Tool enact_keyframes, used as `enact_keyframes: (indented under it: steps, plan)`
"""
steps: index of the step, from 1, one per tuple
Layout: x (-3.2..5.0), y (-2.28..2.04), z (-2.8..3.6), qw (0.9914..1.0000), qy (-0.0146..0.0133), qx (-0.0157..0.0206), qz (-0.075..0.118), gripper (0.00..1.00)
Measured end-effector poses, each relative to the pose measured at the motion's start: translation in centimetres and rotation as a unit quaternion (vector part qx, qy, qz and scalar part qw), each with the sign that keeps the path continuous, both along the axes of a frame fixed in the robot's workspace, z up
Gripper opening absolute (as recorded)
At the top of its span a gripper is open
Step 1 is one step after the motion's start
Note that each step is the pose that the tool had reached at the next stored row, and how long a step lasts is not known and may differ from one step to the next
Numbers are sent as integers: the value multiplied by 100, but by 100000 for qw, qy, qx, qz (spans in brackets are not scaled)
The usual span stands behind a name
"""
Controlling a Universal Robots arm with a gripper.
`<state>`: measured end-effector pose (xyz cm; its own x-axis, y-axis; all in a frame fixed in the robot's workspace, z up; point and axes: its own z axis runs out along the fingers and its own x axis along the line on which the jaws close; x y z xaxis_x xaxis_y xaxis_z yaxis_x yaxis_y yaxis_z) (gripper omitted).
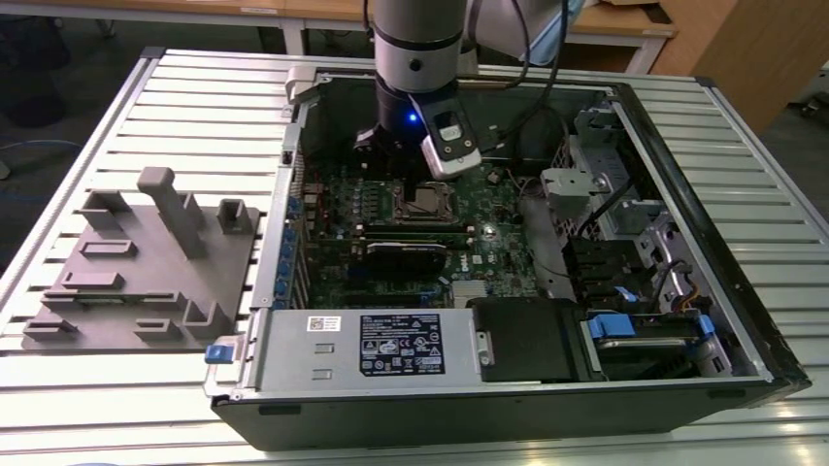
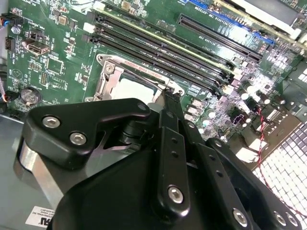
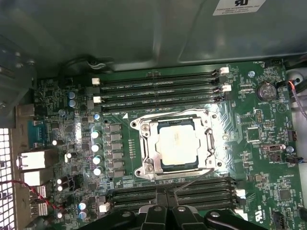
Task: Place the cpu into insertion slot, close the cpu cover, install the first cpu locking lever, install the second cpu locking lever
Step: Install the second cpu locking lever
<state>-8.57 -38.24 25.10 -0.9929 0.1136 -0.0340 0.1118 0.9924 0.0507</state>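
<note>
**Over the socket: chip's in, cover's down**

Inside the open PC case (image 1: 725,320), the arm (image 1: 417,49) reaches down over the green motherboard (image 1: 499,252), with the gripper (image 1: 434,170) hanging just above the slot (image 1: 424,201) in the exterior view. That case lies on its side on a slatted metal table (image 1: 169,87), and a grey 3D-printed fixture (image 1: 143,262) rests on the table off to the exterior view's left, well apart from the action.

The first wrist view looks straight at the board. The cpu (image 3: 178,145) sits flat in the slot (image 3: 144,125), silvery top facing up, squared with the frame. The cover (image 3: 209,142) looks folded down around it, the chip showing through its window. Long black memory slots (image 3: 158,91) run along one side of the socket, more of them (image 3: 201,191) along the other.

As for the gripper (image 3: 165,211), its black fingers (image 3: 184,211) appear at the frame's edge in the first wrist view, close together, but I honestly can't tell if they're clamped on anything. The second wrist view shows the gripper's black linkage (image 2: 172,158) up close, one finger (image 2: 173,106) reaching to the corner of the cover (image 2: 108,79), with a pale patch of the cpu (image 2: 132,88) beyond it.
</note>
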Motion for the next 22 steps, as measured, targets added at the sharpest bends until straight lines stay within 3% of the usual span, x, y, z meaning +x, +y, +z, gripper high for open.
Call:
enact_keyframes:
  steps: [16,22]
  plan:
    - [-27,-2,-118,99984,-27,157,1775,10]
    - [-34,-2,-125,99983,-41,162,1840,10]
